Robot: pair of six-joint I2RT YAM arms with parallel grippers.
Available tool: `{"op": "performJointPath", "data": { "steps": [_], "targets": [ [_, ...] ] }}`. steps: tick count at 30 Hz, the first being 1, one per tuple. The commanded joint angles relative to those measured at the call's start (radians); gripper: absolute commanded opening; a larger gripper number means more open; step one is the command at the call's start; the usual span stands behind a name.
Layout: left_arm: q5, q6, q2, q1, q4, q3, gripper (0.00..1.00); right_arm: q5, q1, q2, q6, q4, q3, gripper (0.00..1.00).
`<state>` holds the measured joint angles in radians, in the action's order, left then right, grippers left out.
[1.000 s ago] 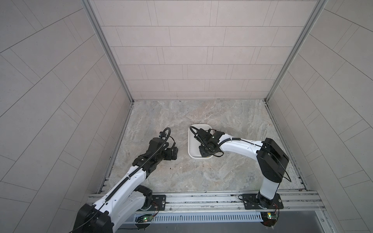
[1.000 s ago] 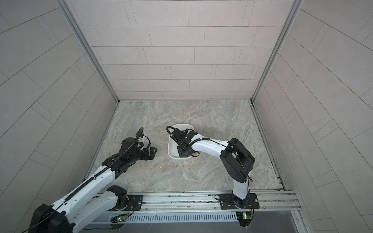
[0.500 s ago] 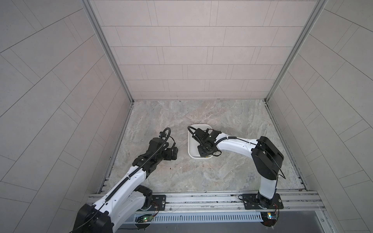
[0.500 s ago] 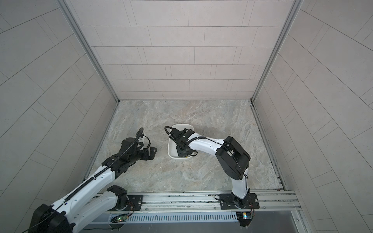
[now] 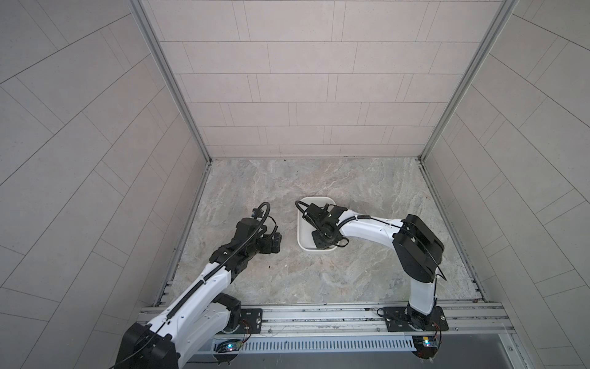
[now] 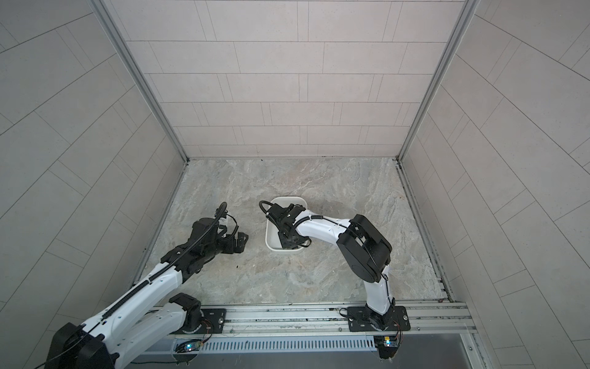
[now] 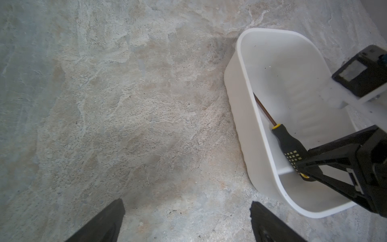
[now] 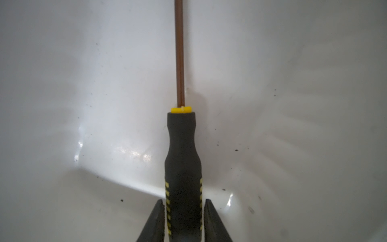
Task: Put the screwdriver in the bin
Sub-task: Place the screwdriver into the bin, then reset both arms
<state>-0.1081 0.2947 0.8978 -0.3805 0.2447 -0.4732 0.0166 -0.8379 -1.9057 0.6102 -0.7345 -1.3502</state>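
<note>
The white bin (image 5: 300, 230) (image 6: 267, 233) sits mid-floor, and my right gripper (image 5: 321, 241) (image 6: 287, 240) reaches down into its near end, hiding the screwdriver in both top views. In the right wrist view the screwdriver (image 8: 182, 146), with a black handle, yellow markings and a thin brown shaft, lies along the bin's glossy floor (image 8: 83, 83). My right gripper (image 8: 183, 201) stands either side of the handle, with a thin gap on each side. The left wrist view shows the screwdriver (image 7: 289, 142) lying against the bin's wall (image 7: 247, 83). My left gripper (image 5: 277, 242) (image 7: 186, 202) is open over bare floor beside the bin.
The marbled stone floor (image 5: 319, 274) is bounded by tiled walls at the back and sides. A metal rail (image 5: 319, 314) carrying both arm bases runs along the front edge. The right arm's elbow (image 5: 418, 249) stands high to the right of the bin.
The right arm has shifted a little to the left over the bin, and its jaws have eased slightly off the screwdriver's handle. The left arm has not moved.
</note>
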Motion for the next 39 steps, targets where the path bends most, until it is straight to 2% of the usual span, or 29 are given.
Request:
{"op": "performJointPath", "data": {
  "steps": [1,11,18,22,25,31,35,39],
  "targets": [
    [0.009,-0.015,-0.005,-0.006,0.01,-0.025,1.0,0.028,-0.008,-0.009,0.002,-0.032,-0.02,0.28],
    [0.015,-0.015,-0.01,-0.006,0.008,-0.019,1.0,0.008,-0.009,0.058,-0.044,-0.075,-0.046,0.31],
    [0.032,-0.019,-0.01,-0.005,-0.001,-0.019,1.0,-0.007,-0.007,0.208,-0.185,-0.144,-0.08,0.33],
    [0.08,-0.031,-0.024,-0.006,-0.027,-0.01,1.0,0.017,0.031,0.334,-0.275,-0.091,-0.007,0.34],
    [0.13,-0.055,-0.058,-0.007,-0.08,0.009,1.0,-0.029,0.131,0.47,-0.314,0.041,0.127,0.34],
    [0.305,-0.165,-0.081,-0.005,-0.216,0.034,1.0,-0.065,0.451,0.704,-0.307,0.275,0.387,0.35],
    [0.402,-0.279,0.004,-0.003,-0.304,0.022,1.0,-0.002,0.599,0.794,-0.348,0.402,0.511,0.35],
    [0.429,-0.394,0.138,0.003,-0.366,-0.032,1.0,0.062,0.7,0.864,-0.36,0.604,0.66,0.35]
  ]
}}
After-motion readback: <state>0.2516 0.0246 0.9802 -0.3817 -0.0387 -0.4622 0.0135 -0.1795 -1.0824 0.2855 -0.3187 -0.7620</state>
